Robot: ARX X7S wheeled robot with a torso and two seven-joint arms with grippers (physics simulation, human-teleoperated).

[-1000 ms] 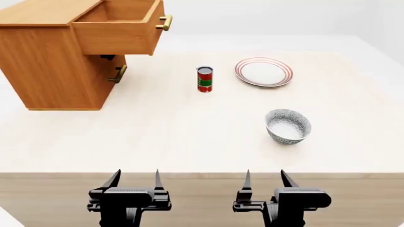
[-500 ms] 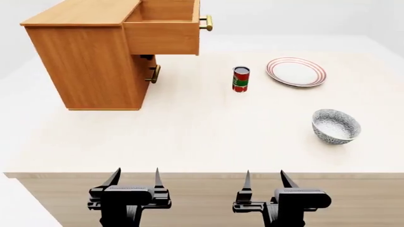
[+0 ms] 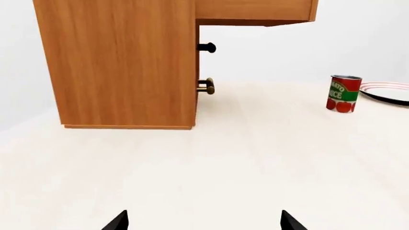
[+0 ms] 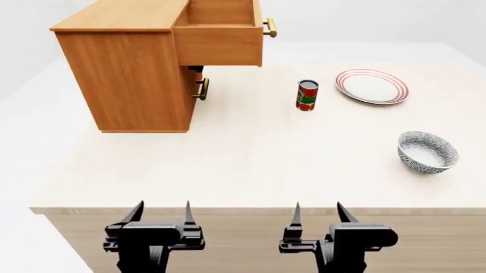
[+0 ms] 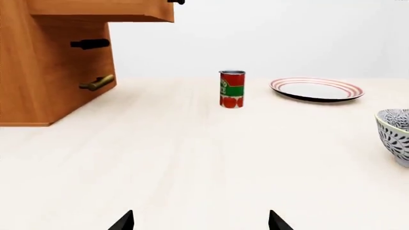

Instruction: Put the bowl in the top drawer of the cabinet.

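Head view, left to right: boxy light brown wooden cabinet (image 4: 133, 68) sits far left on the pale wooden tabletop (image 4: 227, 153), its top drawer (image 4: 220, 34) pulled out and open, brass bar handle (image 4: 270, 27) facing right. Lower drawer's small brass handle (image 4: 202, 89) shows under it, drawer shut. Next, a red-and-green tomato can (image 4: 307, 95) stands upright mid-table, well apart from the cabinet. Further right, a flat white plate with red rings (image 4: 372, 86). Far right and nearer me, the deep round bowl with blue-grey speckled outside and grey speckled inside (image 4: 427, 152), upright on the table, touching nothing.

My left gripper (image 4: 160, 211) and right gripper (image 4: 317, 211) hang off the near table edge, both with jaws spread, nothing between them. Neither is over the table yet.

Key relation: bowl lies ahead and to the right of my right gripper, well apart from it; my left one is much farther away. In the right wrist view the bowl (image 5: 396, 136) is cut by the frame edge, so I'm not lined up on it. Bowl is round, no long axis; a rim pinch looks workable from any side. I judge the right arm should take it, then carry it leftward across the can's line to the drawer.
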